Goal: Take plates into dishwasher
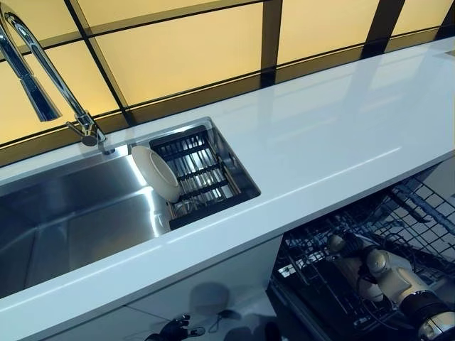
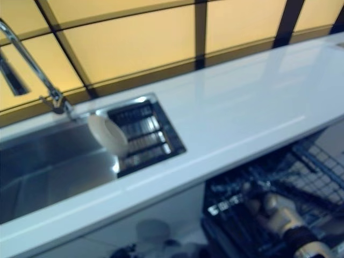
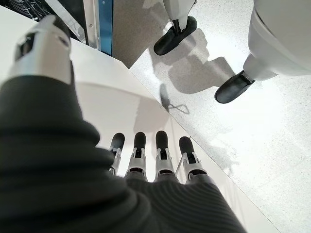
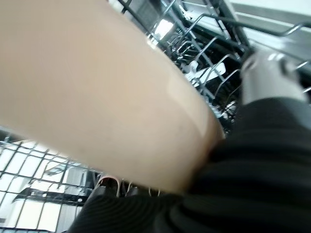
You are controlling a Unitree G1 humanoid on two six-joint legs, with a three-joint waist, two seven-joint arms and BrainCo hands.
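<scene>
A white plate [image 1: 158, 172] stands on edge in the dark drying rack [image 1: 206, 177] at the right end of the steel sink [image 1: 64, 213]. Below the counter at the lower right, the dishwasher's wire rack [image 1: 419, 213] is pulled out. My right hand [image 1: 387, 273] is down inside that rack, letting go of a cream plate [image 4: 97, 87]. That plate fills most of the right wrist view, with the thumb [image 4: 269, 73] clear of one face and the fingertips under the other. My left hand [image 3: 163, 145] hangs low beside the white cabinet front, fingers straight and holding nothing.
A chrome faucet [image 1: 50, 71] arches over the sink's left end. The white counter [image 1: 341, 121] runs to the right along a yellow panelled wall. The dishwasher rack's tines [image 4: 204, 63] stand close around the cream plate. Speckled floor [image 3: 272, 145] lies below the left hand.
</scene>
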